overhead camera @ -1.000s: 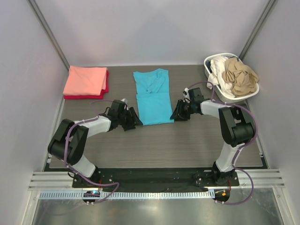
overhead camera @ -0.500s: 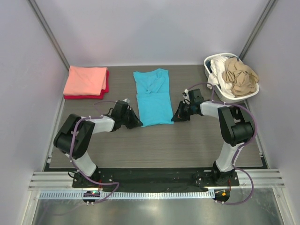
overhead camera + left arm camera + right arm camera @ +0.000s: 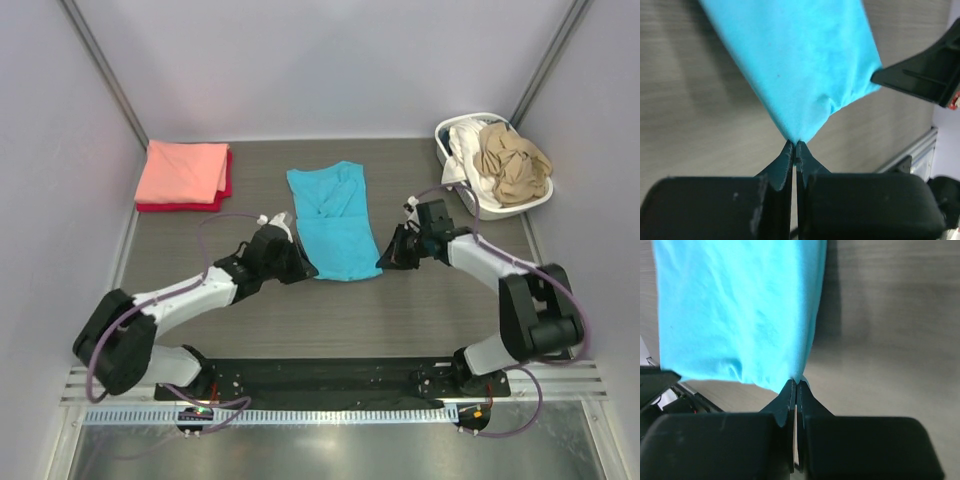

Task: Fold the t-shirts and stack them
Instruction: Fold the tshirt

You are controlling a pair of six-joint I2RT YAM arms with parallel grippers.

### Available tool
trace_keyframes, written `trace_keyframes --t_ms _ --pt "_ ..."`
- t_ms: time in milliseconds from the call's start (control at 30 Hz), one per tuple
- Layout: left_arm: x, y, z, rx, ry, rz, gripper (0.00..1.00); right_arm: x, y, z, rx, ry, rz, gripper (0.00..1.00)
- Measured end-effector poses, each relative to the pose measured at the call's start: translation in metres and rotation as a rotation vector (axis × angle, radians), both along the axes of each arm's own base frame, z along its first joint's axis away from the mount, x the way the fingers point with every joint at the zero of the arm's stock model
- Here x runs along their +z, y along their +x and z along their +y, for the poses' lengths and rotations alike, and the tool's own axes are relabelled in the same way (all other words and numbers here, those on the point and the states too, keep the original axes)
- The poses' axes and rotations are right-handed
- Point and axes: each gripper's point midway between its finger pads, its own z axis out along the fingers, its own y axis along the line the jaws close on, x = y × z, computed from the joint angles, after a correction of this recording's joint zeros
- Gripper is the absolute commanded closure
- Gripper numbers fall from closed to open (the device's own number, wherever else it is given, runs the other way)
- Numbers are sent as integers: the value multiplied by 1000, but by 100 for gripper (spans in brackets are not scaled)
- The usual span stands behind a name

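Observation:
The turquoise t-shirt [image 3: 333, 218] lies partly folded in the middle of the table, its near edge raised off the wood. My left gripper [image 3: 305, 268] is shut on its near left corner [image 3: 796, 131]. My right gripper [image 3: 383, 262] is shut on its near right corner [image 3: 799, 371]. Between the two grippers the hem hangs slightly slack. A folded salmon-pink t-shirt [image 3: 183, 171] rests on a red one [image 3: 226, 186] at the back left. Tan [image 3: 512, 160] and white [image 3: 465, 140] t-shirts sit crumpled in the basket.
The white laundry basket [image 3: 527, 205] stands at the back right corner. Grey walls close in the table on three sides. The black mounting rail [image 3: 330, 375] runs along the near edge.
Both grippers closed on the turquoise shirt's near corners and lifted them, drawing the hem toward the near edge. The left arm stretched out farther over the table.

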Motion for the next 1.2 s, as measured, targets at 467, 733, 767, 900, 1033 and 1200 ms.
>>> trace_keyframes --t_ms 467,733,767,900,1033,1200 --pt "73 -117 -4 -94 -29 -93 100 104 -87 -24 -69 62 -193 99" --pt "88 -119 8 -27 34 -109 100 116 -96 -29 -85 28 -123 99" --pt "93 -116 10 -15 46 -120 100 120 -90 -28 -86 20 -124 99" --pt "117 -93 12 36 68 -167 100 128 -59 -25 -88 -27 -113 99" --pt "125 -63 21 92 99 -186 100 133 -29 -21 -82 -60 -106 99" --pt "116 -27 35 129 143 -158 100 132 9 -12 -62 -88 -101 99"
